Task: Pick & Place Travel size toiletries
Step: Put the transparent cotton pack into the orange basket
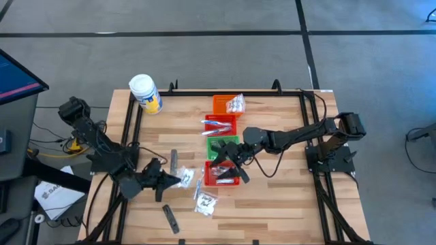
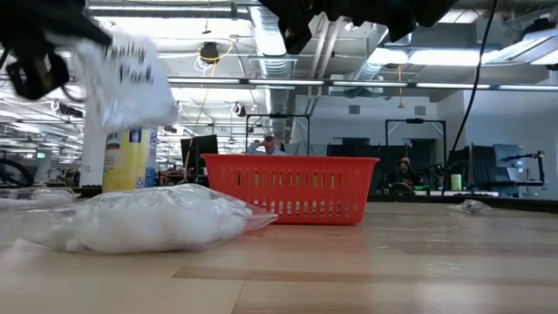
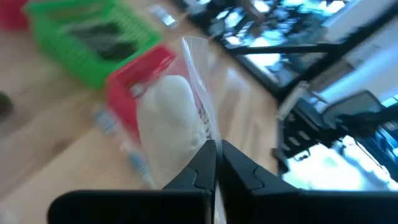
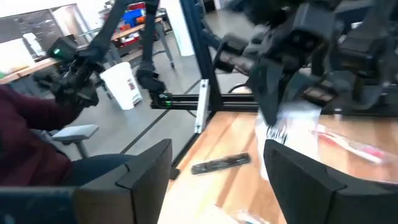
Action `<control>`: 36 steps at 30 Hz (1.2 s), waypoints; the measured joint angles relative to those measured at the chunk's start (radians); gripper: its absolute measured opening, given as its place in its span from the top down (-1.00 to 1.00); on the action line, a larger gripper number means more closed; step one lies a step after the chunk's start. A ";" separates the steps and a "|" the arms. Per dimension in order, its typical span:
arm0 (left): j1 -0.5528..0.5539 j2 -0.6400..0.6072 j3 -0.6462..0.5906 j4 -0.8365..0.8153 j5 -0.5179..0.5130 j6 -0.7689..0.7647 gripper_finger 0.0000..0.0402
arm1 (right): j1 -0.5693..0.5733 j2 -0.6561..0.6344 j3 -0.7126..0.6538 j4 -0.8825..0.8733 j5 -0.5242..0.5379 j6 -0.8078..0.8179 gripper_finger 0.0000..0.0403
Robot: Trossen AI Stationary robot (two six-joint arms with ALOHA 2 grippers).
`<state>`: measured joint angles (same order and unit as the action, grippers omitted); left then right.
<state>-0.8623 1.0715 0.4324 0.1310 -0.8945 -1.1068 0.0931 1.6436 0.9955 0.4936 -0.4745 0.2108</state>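
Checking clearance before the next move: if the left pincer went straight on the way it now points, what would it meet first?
Probably the red basket. The left pincer, shut on a clear sachet, points across the table toward it, only a wrapped toothbrush lying between in the high view. Height is unclear; it might pass above the rim.

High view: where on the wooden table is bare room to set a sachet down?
Bare wood lies right of the column of mesh baskets, orange down to red, up to the table's right rail, and between the yellow-labelled white jar and the baskets. Crowded: front left, around the shut left gripper holding a clear sachet, with loose sachets nearby.
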 joint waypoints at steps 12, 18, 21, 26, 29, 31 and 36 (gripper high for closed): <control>0.063 -0.044 0.000 0.572 0.374 0.751 1.00 | 0.128 0.000 0.013 0.208 0.001 0.005 -0.24; 0.140 -0.027 0.000 0.611 0.491 0.863 1.00 | 0.195 -0.001 0.093 0.220 0.019 0.029 -0.24; 0.158 -0.031 0.008 0.660 0.631 0.888 1.00 | 0.230 -0.001 0.094 0.164 0.059 0.007 -0.24; 0.149 -0.022 0.006 0.643 0.720 0.886 1.00 | 0.245 0.000 0.094 0.121 0.107 -0.016 -0.24; 0.179 0.000 0.006 0.632 0.763 0.862 1.00 | 0.220 0.000 0.094 0.044 0.151 0.000 -0.24; 0.213 0.022 0.006 0.631 0.797 0.835 1.00 | 0.203 0.000 0.094 -0.011 0.205 0.015 -0.24; 0.327 0.113 0.020 0.629 0.902 0.754 1.00 | 0.182 0.000 0.094 -0.042 0.242 0.016 -0.24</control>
<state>-0.5355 1.1848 0.4520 0.7603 0.0076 -0.3525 0.2752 1.6440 1.0897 0.4516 -0.2326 0.2264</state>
